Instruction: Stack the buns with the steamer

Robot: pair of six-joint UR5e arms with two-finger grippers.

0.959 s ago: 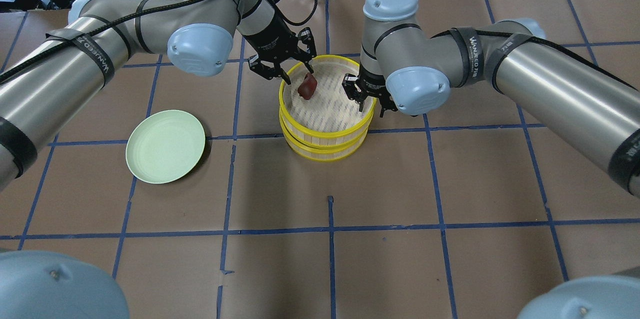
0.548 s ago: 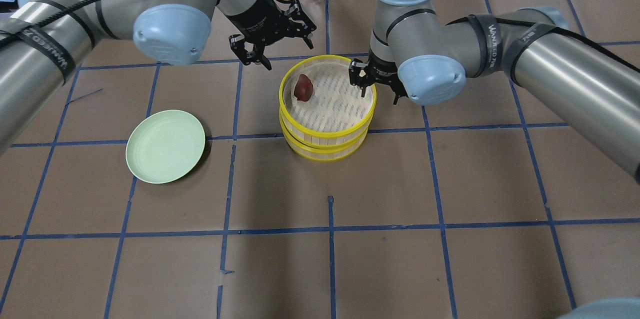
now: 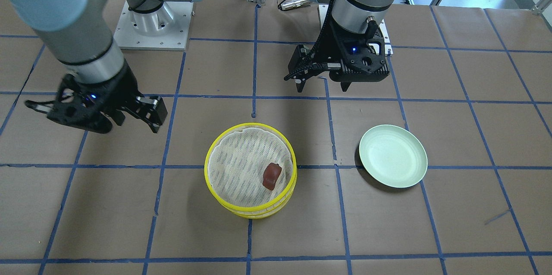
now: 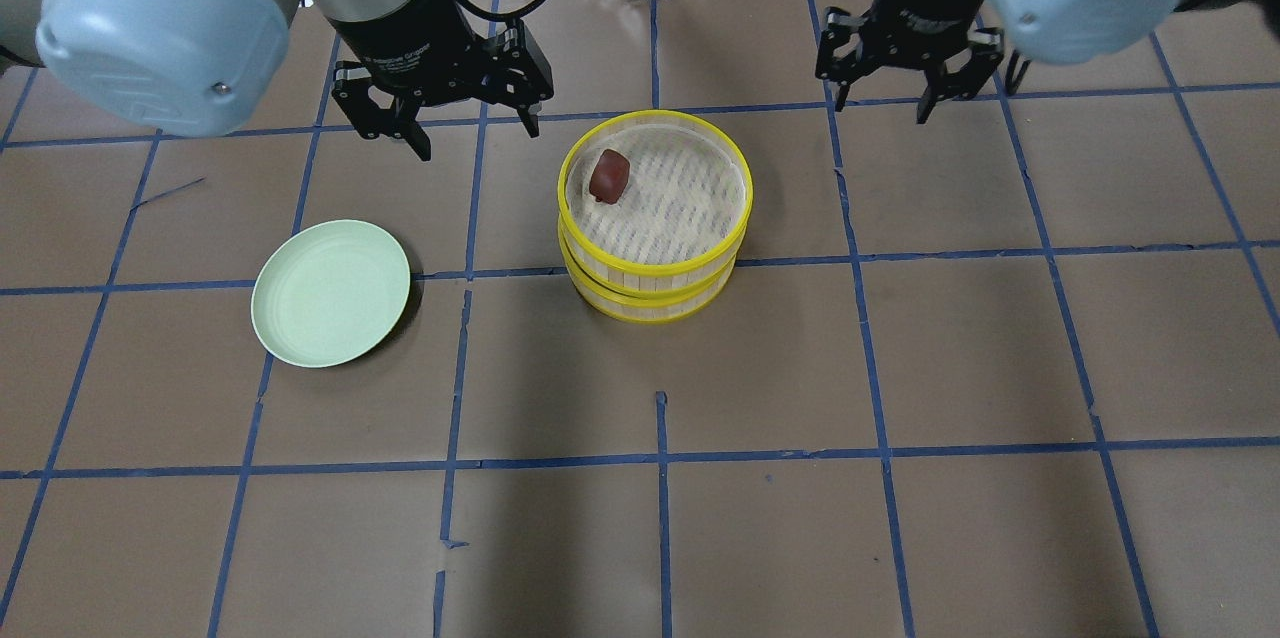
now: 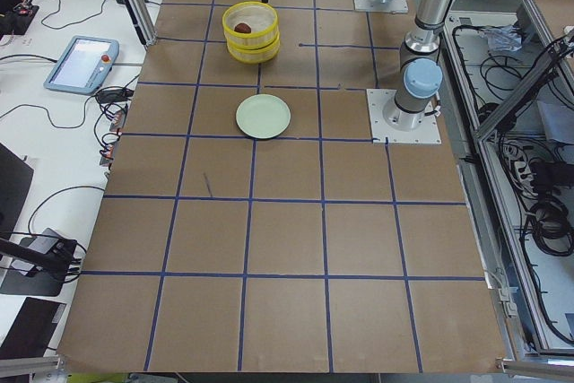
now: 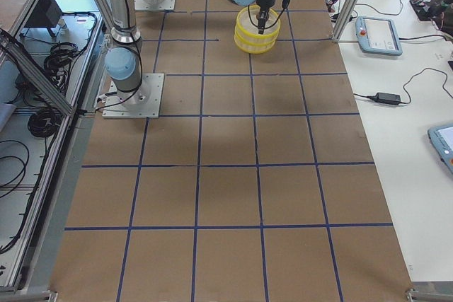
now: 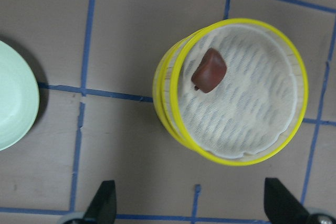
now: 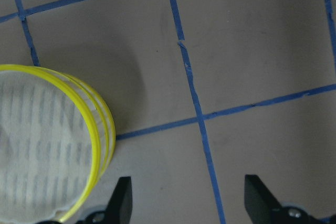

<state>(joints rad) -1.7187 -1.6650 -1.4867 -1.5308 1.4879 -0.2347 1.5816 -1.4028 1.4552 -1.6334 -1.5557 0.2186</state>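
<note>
The yellow-rimmed steamer (image 4: 650,290), two stacked tiers, stands mid-table. One dark red-brown bun (image 4: 607,175) lies on the top tier's white liner near the left rim; it also shows in the front view (image 3: 271,176) and the left wrist view (image 7: 209,70). The white bun is hidden or out of view. My left gripper (image 4: 475,133) is open and empty, raised behind and left of the steamer. My right gripper (image 4: 880,108) is open and empty, raised behind and right of it. The right wrist view shows the steamer's edge (image 8: 100,140).
An empty pale green plate (image 4: 330,293) sits left of the steamer, about one grid square away; it also shows in the front view (image 3: 393,155). Brown paper with blue tape grid lines covers the table (image 4: 760,518).
Both grippers have lifted away from the steamer and drawn back and outward. The red-brown bun, let go by the left gripper, lies on the top liner.
</note>
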